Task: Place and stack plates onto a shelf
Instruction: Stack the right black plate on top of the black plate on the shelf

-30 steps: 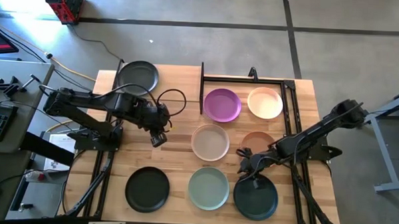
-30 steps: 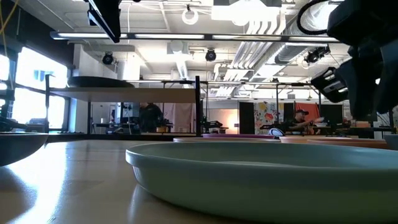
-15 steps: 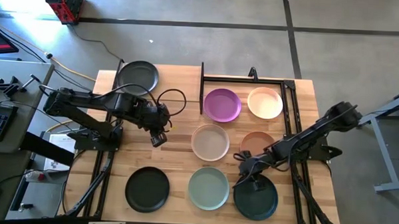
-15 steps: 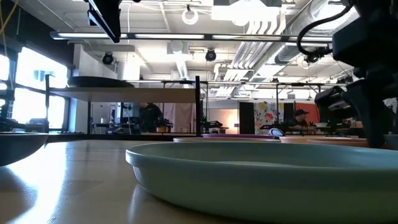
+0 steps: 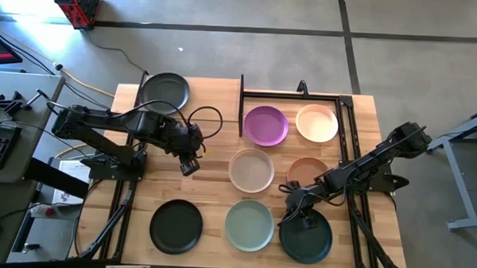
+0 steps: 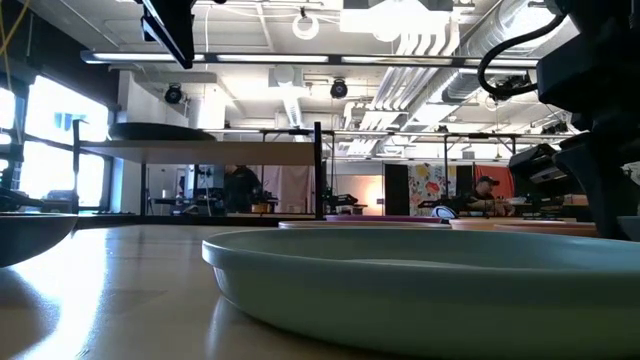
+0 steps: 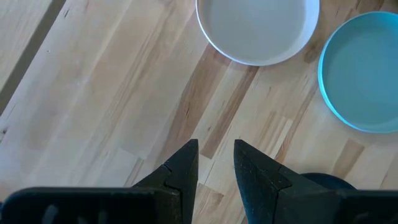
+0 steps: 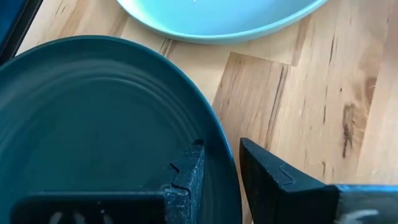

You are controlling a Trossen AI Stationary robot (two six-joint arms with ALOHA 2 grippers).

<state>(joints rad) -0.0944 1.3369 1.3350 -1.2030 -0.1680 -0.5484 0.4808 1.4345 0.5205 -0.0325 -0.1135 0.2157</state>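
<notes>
Striped wooden tabletop [image 5: 213,177], set on a grey concrete floor [image 5: 226,46]; across it in the low view, a bright open room with white ceiling ducts. Pale shelf [image 6: 200,152] raised on black bars at the far left part, one black plate [image 5: 164,90] lying on top of it. On the tabletop: purple plate [image 5: 266,125] and cream plate [image 5: 317,123] at the back, beige plate [image 5: 251,169] and orange plate [image 5: 308,170] in the middle, black plate [image 5: 176,226], sage green plate [image 5: 250,224] and dark plate [image 5: 306,238] along the front. Left gripper [image 7: 216,163] hovered over bare wood left of the beige plate, jaws narrowly parted, holding nothing. Right gripper [image 8: 219,165] reached down to the dark plate, jaws straddling its rim, narrowly apart.
</notes>
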